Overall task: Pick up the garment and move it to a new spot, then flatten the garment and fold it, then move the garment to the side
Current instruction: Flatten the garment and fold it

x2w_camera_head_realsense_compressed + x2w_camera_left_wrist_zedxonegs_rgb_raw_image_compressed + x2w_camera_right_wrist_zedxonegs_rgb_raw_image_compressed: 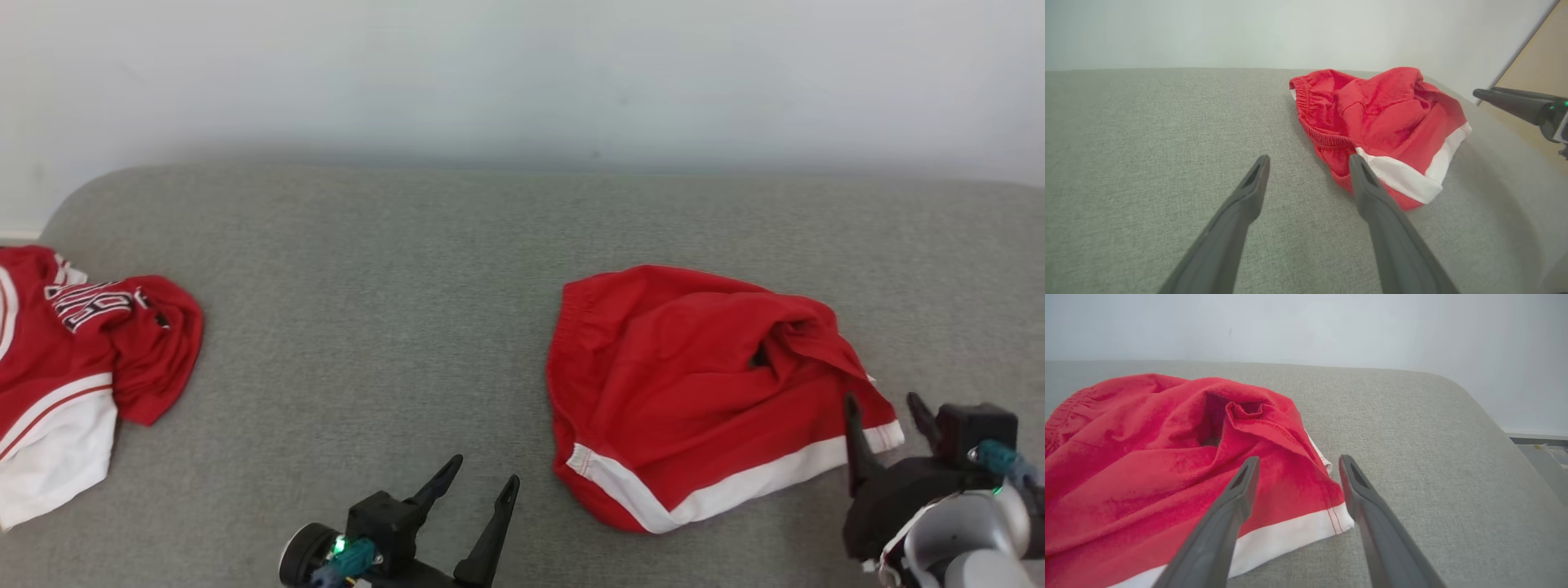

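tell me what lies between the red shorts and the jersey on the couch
Only bare grey couch between the shorts and the jersey, seen in the head view.

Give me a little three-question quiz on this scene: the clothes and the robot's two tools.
1. True or false: the right tool is clamped on the crumpled red cloth shorts with a white hem band.
2. Where does the red-and-white lettered jersey lie? A) at the left end of the grey fabric surface; B) on top of the shorts; C) in the left tool.
3. How many tools stand open?
Key: 1 false, its fingers stand apart at the shorts' hem corner; 2 A; 3 two.
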